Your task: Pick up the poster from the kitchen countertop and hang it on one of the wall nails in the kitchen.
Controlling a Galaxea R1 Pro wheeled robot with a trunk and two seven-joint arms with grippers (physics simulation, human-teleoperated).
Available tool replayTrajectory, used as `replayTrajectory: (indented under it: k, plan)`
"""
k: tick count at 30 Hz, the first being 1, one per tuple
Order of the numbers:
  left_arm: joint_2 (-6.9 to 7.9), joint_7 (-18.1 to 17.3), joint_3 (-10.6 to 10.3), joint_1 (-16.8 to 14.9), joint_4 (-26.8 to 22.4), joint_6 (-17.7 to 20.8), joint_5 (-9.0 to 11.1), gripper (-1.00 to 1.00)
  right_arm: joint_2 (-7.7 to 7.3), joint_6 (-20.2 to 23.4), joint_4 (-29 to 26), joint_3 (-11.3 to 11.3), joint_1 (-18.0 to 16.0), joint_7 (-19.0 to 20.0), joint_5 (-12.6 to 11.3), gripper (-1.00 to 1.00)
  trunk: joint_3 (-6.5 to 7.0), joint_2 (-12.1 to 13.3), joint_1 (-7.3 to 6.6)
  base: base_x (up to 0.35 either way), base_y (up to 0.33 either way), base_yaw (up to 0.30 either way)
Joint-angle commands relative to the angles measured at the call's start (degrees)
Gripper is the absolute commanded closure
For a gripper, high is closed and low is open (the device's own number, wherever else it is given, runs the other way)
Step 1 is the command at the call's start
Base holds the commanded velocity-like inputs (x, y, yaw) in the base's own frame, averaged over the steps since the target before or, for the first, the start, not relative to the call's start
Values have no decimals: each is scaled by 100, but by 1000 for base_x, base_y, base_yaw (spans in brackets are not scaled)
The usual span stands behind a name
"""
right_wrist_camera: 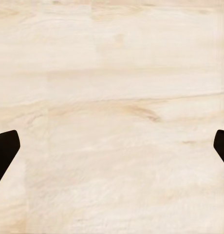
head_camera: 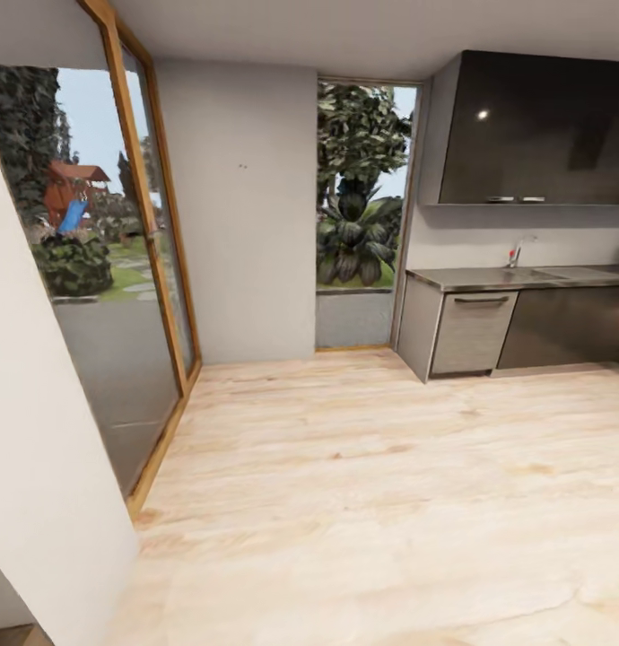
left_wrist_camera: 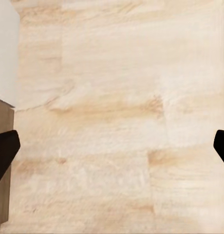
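The kitchen countertop (head_camera: 471, 279) runs along the right wall in the head view, grey, with a tap (head_camera: 516, 253) over its sink. The poster is out of view. A tiny dark speck, a wall nail (head_camera: 242, 166), sits high on the grey wall straight ahead. My left gripper (left_wrist_camera: 112, 151) is open over the light-wood floor, its dark fingertips (left_wrist_camera: 5, 151) wide apart with nothing between them. My right gripper (right_wrist_camera: 112, 151) is open too, above bare floor planks.
A tall glass door with a wooden frame (head_camera: 157, 269) stands at the left, a narrow window (head_camera: 359, 206) beside the counter. Dark wall cabinets (head_camera: 534, 126) hang above the worktop, base cabinets (head_camera: 471, 332) below. Wide plank floor (head_camera: 372, 484) lies ahead. A white wall (head_camera: 40, 502) is close at my left.
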Motion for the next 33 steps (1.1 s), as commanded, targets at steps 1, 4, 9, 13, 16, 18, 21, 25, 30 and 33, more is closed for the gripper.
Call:
replayTrajectory:
  k: [1,4,9,13,16,18,21,25,30,33]
  plan:
    - [-1,-3,9,2,-8,-4,-15,-100,0,-18,5,1,-3,1,-2,-100,-5,-2,3,278,-217,-100]
    - [-3,-3,8,2,-2,-4,-15,-100,0,-17,5,1,-3,0,-2,-100,-4,-2,3,278,-217,-181]
    - [-3,-3,10,2,67,-4,-10,-100,0,-17,5,1,-3,-1,-2,-100,-4,-2,3,278,-218,-248]
    - [-4,-3,8,2,93,-4,-7,-100,1,-18,5,1,-3,-1,-2,-100,-4,-2,3,278,-218,-264]
    - [-6,-3,8,2,102,-4,-7,-100,0,-20,5,1,-3,-1,-2,-100,-4,-2,3,278,-218,-268]
    - [-6,-3,8,2,104,-4,-7,-100,0,-21,5,1,-3,-1,-2,-100,-4,-2,3,278,-218,-269]
    - [-5,-3,8,2,105,-4,-6,-100,0,-21,5,1,-3,-1,-2,-100,-4,-2,3,278,-218,-269]
    - [-5,-3,7,2,109,-4,-6,-100,4,-21,5,1,-3,-11,1,-100,-4,-2,3,278,-216,-173]
    - [-6,-3,7,2,112,-4,-6,-100,8,-21,5,1,-3,-17,6,-100,-4,-2,3,280,-202,-42]
    - [-3,-3,9,2,114,-4,-6,-100,6,-18,15,1,-3,-18,7,-100,-4,-2,3,289,-182,-9]
